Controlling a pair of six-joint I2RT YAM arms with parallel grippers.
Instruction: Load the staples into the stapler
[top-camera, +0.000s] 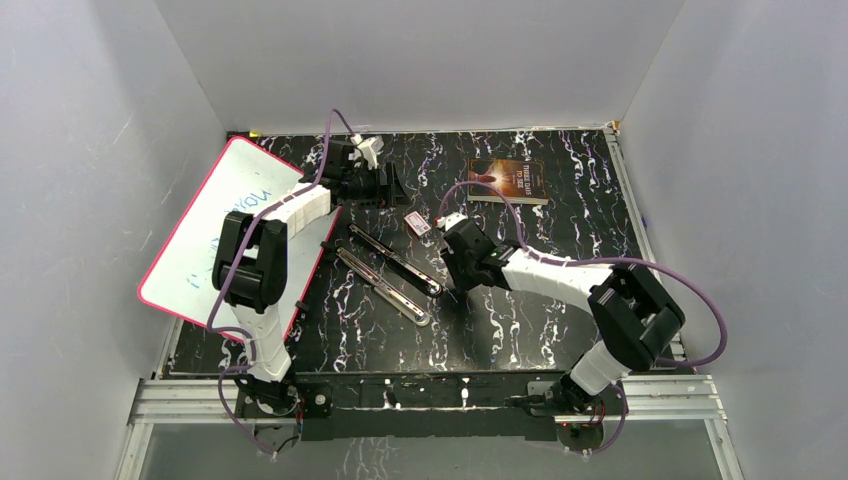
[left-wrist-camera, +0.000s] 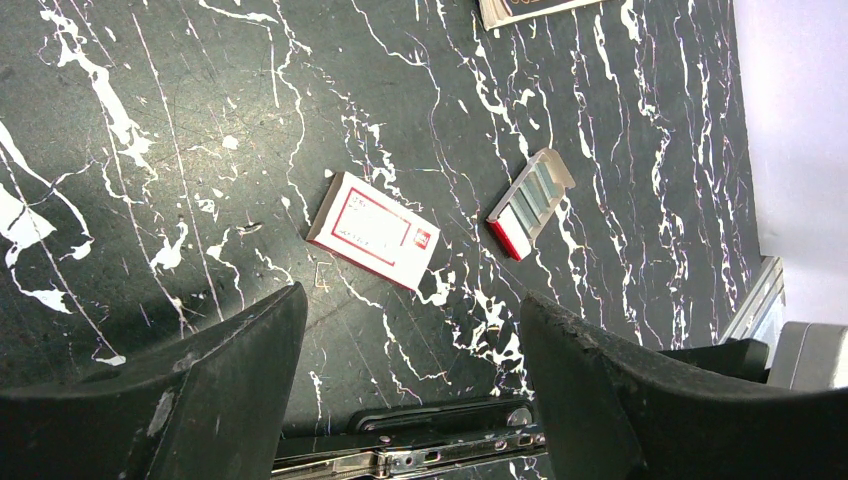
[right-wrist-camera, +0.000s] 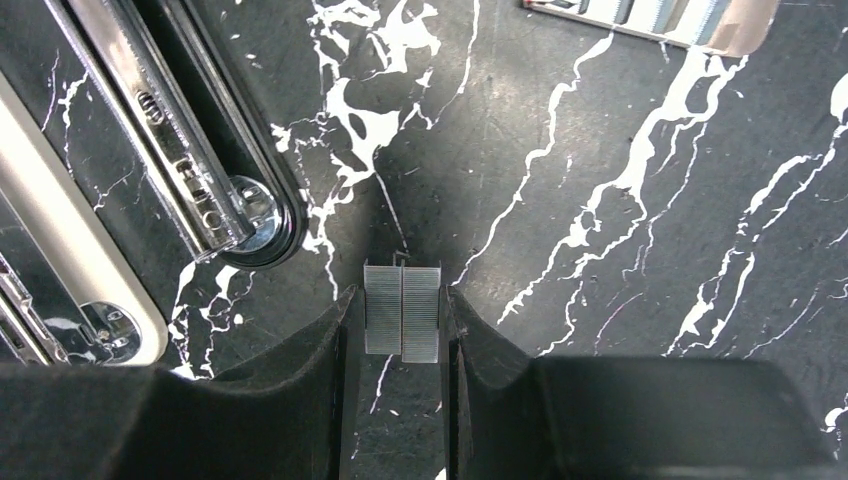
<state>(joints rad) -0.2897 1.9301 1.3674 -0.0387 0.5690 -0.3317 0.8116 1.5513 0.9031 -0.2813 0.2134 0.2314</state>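
Note:
Two staplers lie in the middle of the table, a black one and a beige-silver one side by side. My right gripper sits low just right of the black stapler's near end. In the right wrist view its fingers are closed on two silvery staple strips held side by side, with the black stapler's rounded end to the upper left. My left gripper is at the back, wide open and empty, above the black stapler's far end.
A white-and-red staple box sleeve and its tray of staples lie behind the staplers. A book lies at the back. A red-rimmed whiteboard leans at the left. Grey walls enclose the table.

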